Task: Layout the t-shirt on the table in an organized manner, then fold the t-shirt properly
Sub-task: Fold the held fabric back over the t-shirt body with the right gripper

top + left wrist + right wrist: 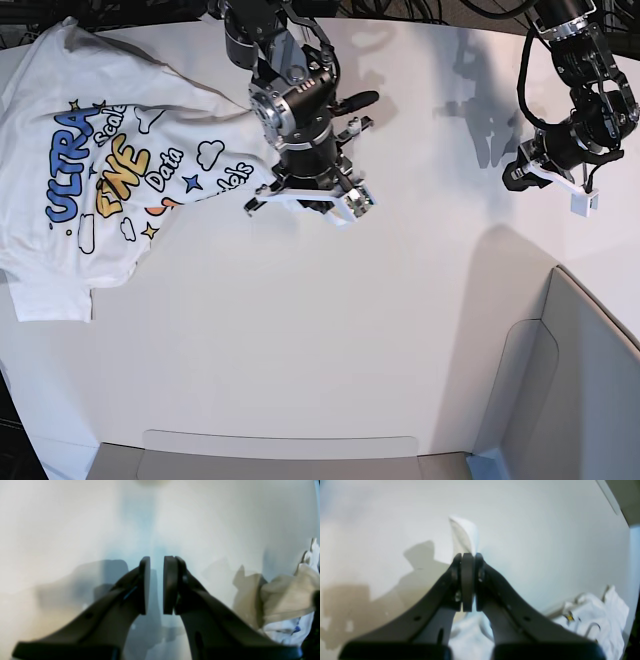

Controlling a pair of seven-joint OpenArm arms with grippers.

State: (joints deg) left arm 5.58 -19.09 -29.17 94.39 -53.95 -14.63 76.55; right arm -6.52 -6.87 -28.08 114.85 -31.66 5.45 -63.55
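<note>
Right wrist view shows the right hand (468,582) pinched shut on the white printed cotton t-shirt (110,170); carry quickly, high over the white desk (330,340).

My right tool (467,582) has matt black plastic-looking fingers (495,597) with smooth dark pads, the t-shirt (90,170) is soft, wrinkled white cloth with flat coloured print, and my bench (330,340) is smooth white with a slight sheen.
</note>
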